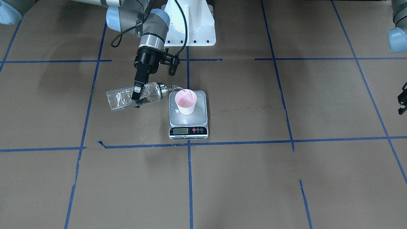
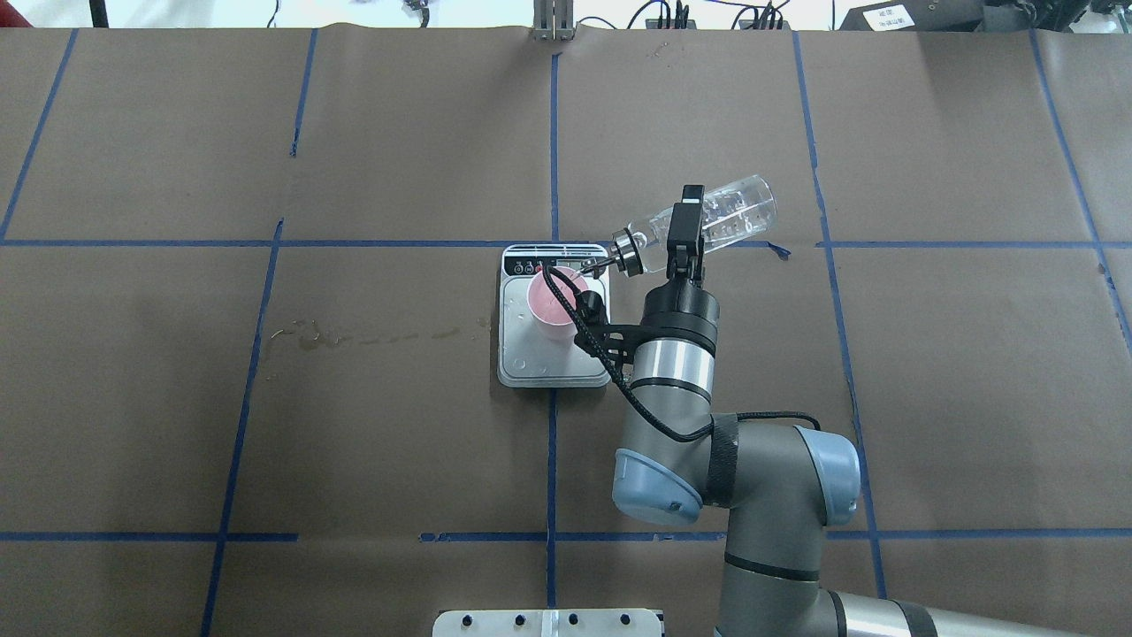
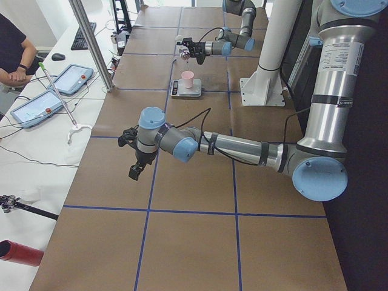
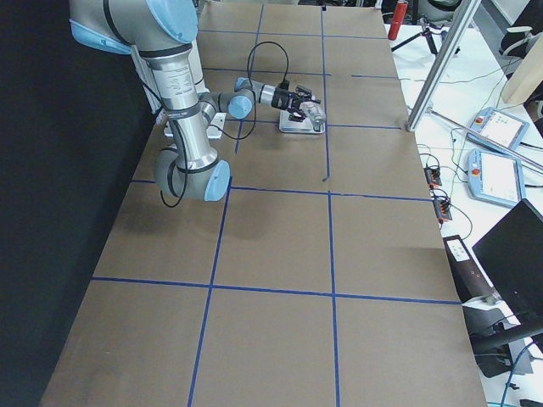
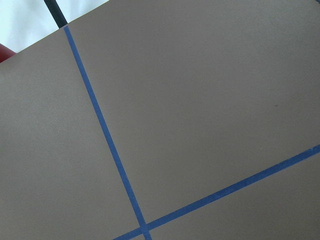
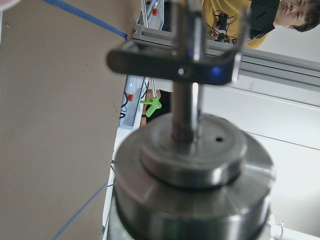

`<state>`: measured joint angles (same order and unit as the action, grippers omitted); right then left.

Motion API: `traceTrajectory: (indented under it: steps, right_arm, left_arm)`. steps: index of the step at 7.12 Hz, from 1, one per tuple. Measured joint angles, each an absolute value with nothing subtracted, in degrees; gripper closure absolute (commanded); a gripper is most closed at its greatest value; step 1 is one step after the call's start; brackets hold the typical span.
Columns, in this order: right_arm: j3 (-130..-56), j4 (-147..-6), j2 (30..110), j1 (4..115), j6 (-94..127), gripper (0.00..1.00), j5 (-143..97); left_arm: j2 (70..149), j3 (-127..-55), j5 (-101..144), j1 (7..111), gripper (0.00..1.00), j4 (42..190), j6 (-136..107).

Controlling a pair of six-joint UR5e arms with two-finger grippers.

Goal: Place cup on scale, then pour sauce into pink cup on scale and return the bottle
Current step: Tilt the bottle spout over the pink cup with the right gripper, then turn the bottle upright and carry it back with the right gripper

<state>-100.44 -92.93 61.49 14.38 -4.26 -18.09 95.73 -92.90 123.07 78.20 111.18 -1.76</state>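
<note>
Pouring with right pincer [image 1: 137, 95] clamped across small clear glass bottle [image 1: 151, 93], long axis near level, spout aimed robot-left at rim of pale pink paper cup [image 1: 186, 101] on steel-topped square scale [image 1: 198, 120]; left pincer [image 3: 134, 171] empty, can't tell whether open or closed.

We see a brown paper-covered counter [image 2: 354, 398] marked into large squares by blue tape [image 2: 553, 133]. The scale [image 2: 541, 364] lies flat on it near the middle, straddling one tape line, its display strip on the far side in the overhead view. Left of the scale a faint stain [image 2: 371, 336] streaks the paper. Small pale droplets [image 1: 140, 130] speckle the counter beside the scale's display end. The white base plate [image 1: 190, 35] stands at the near edge.
</note>
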Motion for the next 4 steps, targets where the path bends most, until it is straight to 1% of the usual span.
traceTrajectory:
  steps: [4]
  right_arm:
    - [-100.52, -89.31, 61.86, 14.18, 9.68, 1.0, -24.28]
  left_arm:
    - [96.04, -92.96, 123.13, 78.28, 0.0, 111.02, -1.82]
